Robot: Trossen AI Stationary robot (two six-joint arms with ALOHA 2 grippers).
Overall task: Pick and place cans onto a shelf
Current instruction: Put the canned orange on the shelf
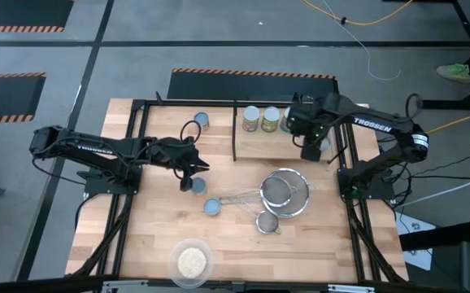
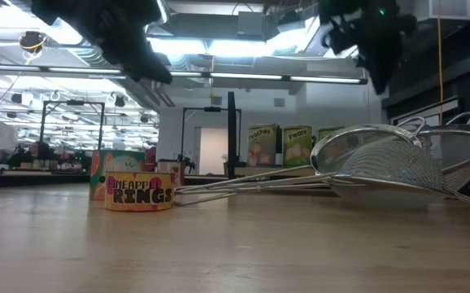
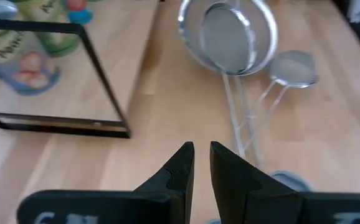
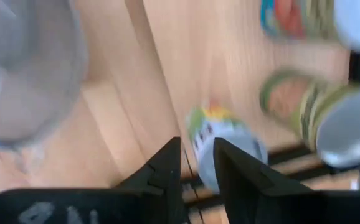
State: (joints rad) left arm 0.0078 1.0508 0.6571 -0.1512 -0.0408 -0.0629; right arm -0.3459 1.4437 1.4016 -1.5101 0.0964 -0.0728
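Two short cans with silver-blue tops (image 1: 198, 185) (image 1: 211, 207) stand on the tabletop, and a third (image 1: 202, 122) stands near the far edge. The nearest reads "Pineapple Rings" in the low view (image 2: 139, 191). The shelf (image 1: 296, 152) at the far right holds taller cans (image 1: 251, 119) (image 1: 271, 119). My left gripper (image 1: 189, 173) hovers beside the first short can, its fingers close together and empty (image 3: 202, 163). My right gripper (image 1: 311, 148) hangs over the shelf's right part, fingers close together and empty (image 4: 197, 163), with labelled cans (image 4: 220, 146) (image 4: 311, 112) below it.
Two nested wire strainers (image 1: 288, 191) and a smaller one (image 1: 267, 221) lie right of the middle, their handles reaching toward the short cans. A clear dish of beige grains (image 1: 192, 262) sits at the near edge. A labelled can stands by the right gripper.
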